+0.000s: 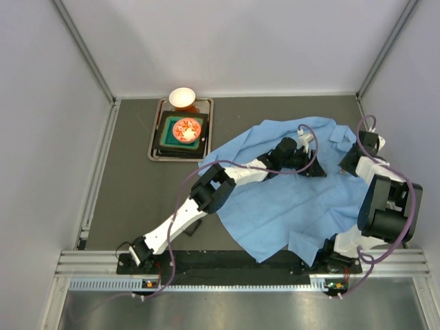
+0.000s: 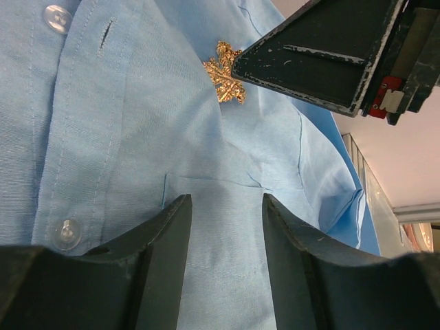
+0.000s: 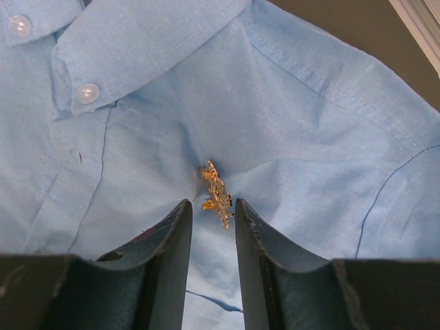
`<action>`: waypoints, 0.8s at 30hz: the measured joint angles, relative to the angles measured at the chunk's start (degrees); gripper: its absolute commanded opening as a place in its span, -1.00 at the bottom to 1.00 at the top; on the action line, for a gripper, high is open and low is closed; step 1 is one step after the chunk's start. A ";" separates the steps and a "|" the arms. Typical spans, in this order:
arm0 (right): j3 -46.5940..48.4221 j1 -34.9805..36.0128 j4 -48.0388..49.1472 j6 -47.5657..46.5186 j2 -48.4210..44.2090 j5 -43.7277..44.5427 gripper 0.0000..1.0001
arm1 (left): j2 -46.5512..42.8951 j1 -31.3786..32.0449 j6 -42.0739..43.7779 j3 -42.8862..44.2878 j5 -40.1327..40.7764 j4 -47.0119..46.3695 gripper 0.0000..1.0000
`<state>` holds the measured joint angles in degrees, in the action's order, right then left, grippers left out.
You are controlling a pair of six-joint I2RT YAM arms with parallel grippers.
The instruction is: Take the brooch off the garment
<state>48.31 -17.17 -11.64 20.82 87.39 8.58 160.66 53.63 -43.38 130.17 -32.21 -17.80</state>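
Right pincer apart, tips straddling brooch. Left pincer apart over shirt: best pin fabric down, close squarely, pull gently.

Counts by kind: one garment; one brooch; two arms, left arm and right arm; two hands, left hand and right hand; one tray; one dark box; one round red item, possibly a dish; one white bowl; two buttons by the collar.
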 measured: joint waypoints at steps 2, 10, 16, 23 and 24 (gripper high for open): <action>0.00 0.00 0.07 -0.07 0.35 0.35 -0.35 | 0.00 0.00 0.02 0.02 -0.11 0.00 0.04; 0.11 0.00 0.04 -0.22 2.56 1.03 -0.43 | 0.00 0.00 0.02 0.13 -0.20 0.04 0.05; 0.15 0.02 0.09 -0.28 3.78 1.09 -0.58 | 0.00 0.02 0.02 0.13 -0.37 0.04 0.07; 0.15 1.44 0.61 -0.72 3.89 2.89 -0.69 | 0.00 0.04 0.02 0.22 -0.39 0.04 0.08; 0.15 1.88 0.61 -0.87 3.87 3.61 -0.70 | 0.00 0.04 0.02 0.22 -0.42 0.04 0.08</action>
<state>48.47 -15.29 -11.03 19.94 91.26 12.19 160.66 53.67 -43.35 130.39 -32.62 -17.76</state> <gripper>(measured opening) 0.158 0.538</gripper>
